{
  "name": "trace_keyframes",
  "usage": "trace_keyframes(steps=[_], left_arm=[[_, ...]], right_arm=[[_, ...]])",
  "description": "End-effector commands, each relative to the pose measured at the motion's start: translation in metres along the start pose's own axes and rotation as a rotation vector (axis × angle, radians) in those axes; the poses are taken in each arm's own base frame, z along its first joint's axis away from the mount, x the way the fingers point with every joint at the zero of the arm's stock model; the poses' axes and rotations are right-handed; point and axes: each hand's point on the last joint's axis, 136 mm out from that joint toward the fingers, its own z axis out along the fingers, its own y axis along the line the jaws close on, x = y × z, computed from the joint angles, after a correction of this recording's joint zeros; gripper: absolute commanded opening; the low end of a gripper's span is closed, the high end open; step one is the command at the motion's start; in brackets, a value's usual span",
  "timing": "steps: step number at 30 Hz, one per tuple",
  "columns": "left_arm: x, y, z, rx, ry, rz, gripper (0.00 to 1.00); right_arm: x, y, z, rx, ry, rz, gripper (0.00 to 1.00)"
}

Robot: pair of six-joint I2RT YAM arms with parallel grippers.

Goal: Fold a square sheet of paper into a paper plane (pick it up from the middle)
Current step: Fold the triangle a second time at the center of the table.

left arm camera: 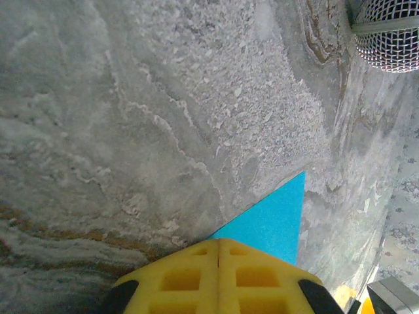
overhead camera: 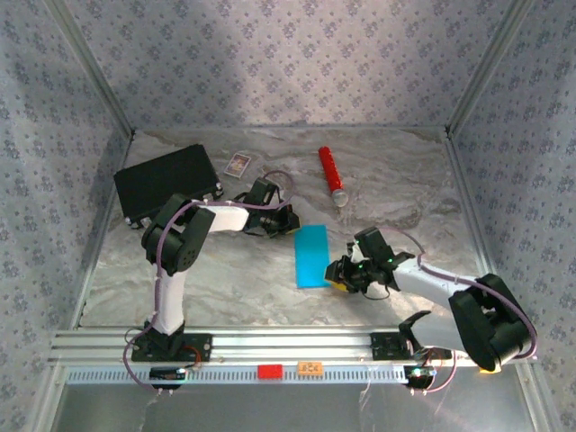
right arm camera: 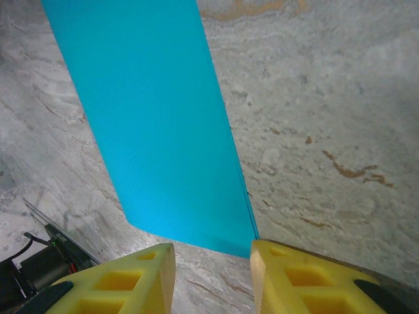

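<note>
From above, the square sheet of paper (overhead camera: 312,256) lies on the table (overhead camera: 225,288) as a narrow rectangle between left gripper (overhead camera: 286,220) and right gripper (overhead camera: 337,273); left wrist view: jaws shut over its corner, probably pinning it; right wrist view: jaws partly open astride its near edge, probably to crease.

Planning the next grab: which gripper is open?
The right gripper: its jaws stand apart by the paper; the left gripper has its jaws pressed together.

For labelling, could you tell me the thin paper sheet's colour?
Plain bright cyan-blue sheet, clearest from the right wrist.
</note>
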Motion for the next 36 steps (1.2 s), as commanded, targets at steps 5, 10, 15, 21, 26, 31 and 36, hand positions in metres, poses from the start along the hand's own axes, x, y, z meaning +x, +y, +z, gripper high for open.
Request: trace_keyframes(steps=[5, 10, 15, 21, 26, 31, 36], left_arm=[[0.02, 0.034, 0.011, -0.082, 0.051, -0.059, 0.0], [0.02, 0.032, 0.01, -0.078, 0.053, -0.057, 0.0], [0.021, 0.031, 0.012, -0.077, 0.056, -0.055, 0.0], [0.023, 0.032, 0.012, -0.079, 0.058, -0.059, 0.0], [0.023, 0.032, 0.013, -0.083, 0.058, -0.06, 0.0], [0.021, 0.031, 0.013, -0.08, 0.057, -0.057, 0.0], [0.022, 0.032, 0.012, -0.082, 0.059, -0.06, 0.0]], right_arm=[[0.001, -0.004, 0.006, 0.024, 0.021, 0.009, 0.37], [-0.006, 0.01, 0.005, -0.023, 0.001, -0.012, 0.37], [-0.014, 0.027, 0.002, -0.057, -0.023, -0.037, 0.38], [-0.014, 0.02, -0.001, 0.017, -0.032, -0.041, 0.39], [-0.007, 0.001, -0.008, 0.096, -0.038, -0.025, 0.42], [-0.001, -0.007, -0.004, 0.117, -0.013, -0.008, 0.42], [0.0, 0.002, 0.005, 0.066, 0.016, -0.019, 0.42]])
